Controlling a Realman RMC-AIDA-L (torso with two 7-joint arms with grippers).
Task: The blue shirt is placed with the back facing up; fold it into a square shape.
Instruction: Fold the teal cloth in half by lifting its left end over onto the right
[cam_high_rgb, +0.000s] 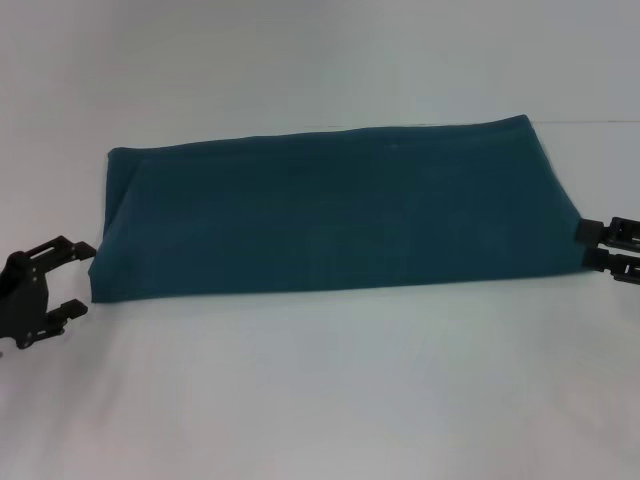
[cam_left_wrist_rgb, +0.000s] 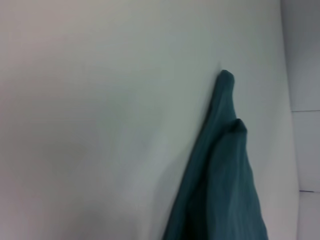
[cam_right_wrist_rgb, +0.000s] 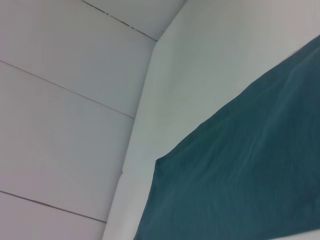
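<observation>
The blue shirt (cam_high_rgb: 330, 215) lies on the white table, folded into a long flat band with its plain side up. My left gripper (cam_high_rgb: 72, 280) is open and empty just off the shirt's left end, near its front corner. My right gripper (cam_high_rgb: 597, 246) is at the shirt's right end, with a narrow gap showing between its fingers. Its upper fingertip (cam_high_rgb: 586, 229) hovers above the cloth edge. The left wrist view shows a folded corner of the shirt (cam_left_wrist_rgb: 225, 175). The right wrist view shows a flat stretch of the shirt (cam_right_wrist_rgb: 240, 185).
The white table (cam_high_rgb: 320, 400) stretches all around the shirt, with bare surface in front. White wall panels with seams (cam_right_wrist_rgb: 65, 90) rise beyond the table's far edge in the right wrist view.
</observation>
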